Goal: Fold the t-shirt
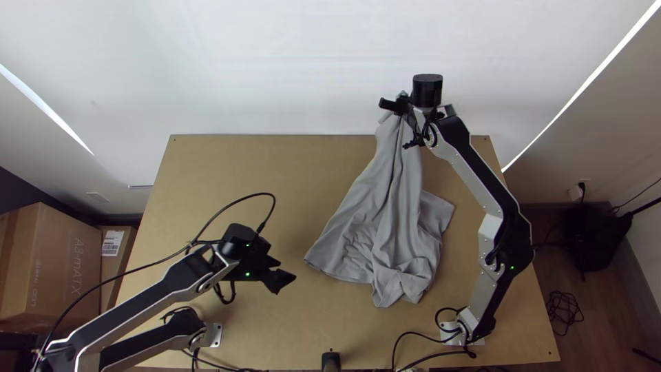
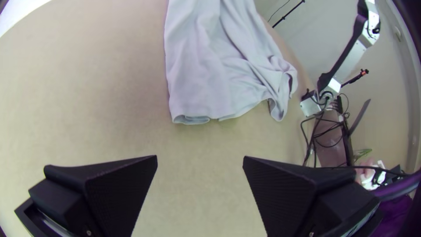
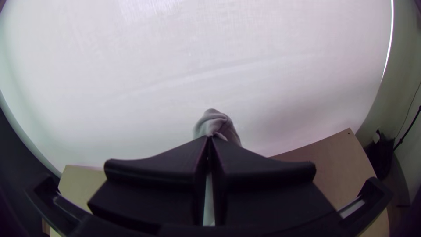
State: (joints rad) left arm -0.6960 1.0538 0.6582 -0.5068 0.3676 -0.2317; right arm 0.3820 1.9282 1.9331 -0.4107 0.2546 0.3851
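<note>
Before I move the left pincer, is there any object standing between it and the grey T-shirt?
Nothing visible stands between the left pincer and the near edge of the grey T-shirt; the wooden table runs between them. The right pincer holds the T-shirt's gathered upper end raised.

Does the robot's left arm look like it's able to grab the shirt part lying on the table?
Probably yes: the left gripper is open, near that part of the shirt, and nothing seems to stand between them.
</note>
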